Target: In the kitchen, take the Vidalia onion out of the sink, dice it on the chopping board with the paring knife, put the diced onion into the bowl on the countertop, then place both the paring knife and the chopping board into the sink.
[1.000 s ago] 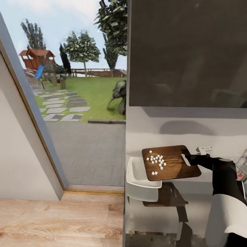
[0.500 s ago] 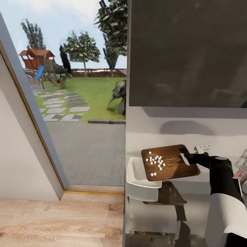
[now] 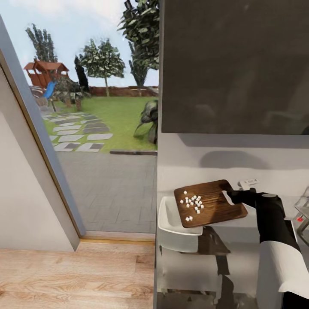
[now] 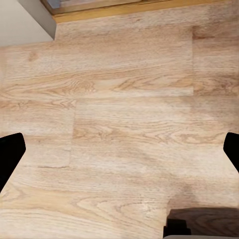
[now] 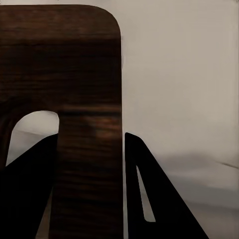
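Tipping the diced onion [image 3: 193,204] into the bowl [image 3: 171,217] looks to be the step in hand: in the head view's lower right, the right gripper [image 3: 231,197] holds the chopping board [image 3: 209,202] by its handle end, raised above the countertop [image 3: 257,227] with its far corner over the bowl and the white cubes near that end, so the next move likely calls for a steeper tilt toward the bowl. The left wrist view shows the left gripper [image 4: 119,149] spread wide and empty over the wood floor [image 4: 124,99]. In the right wrist view, dark fingers [image 5: 149,199] sit clamped on the board's strip beside the handle slot.
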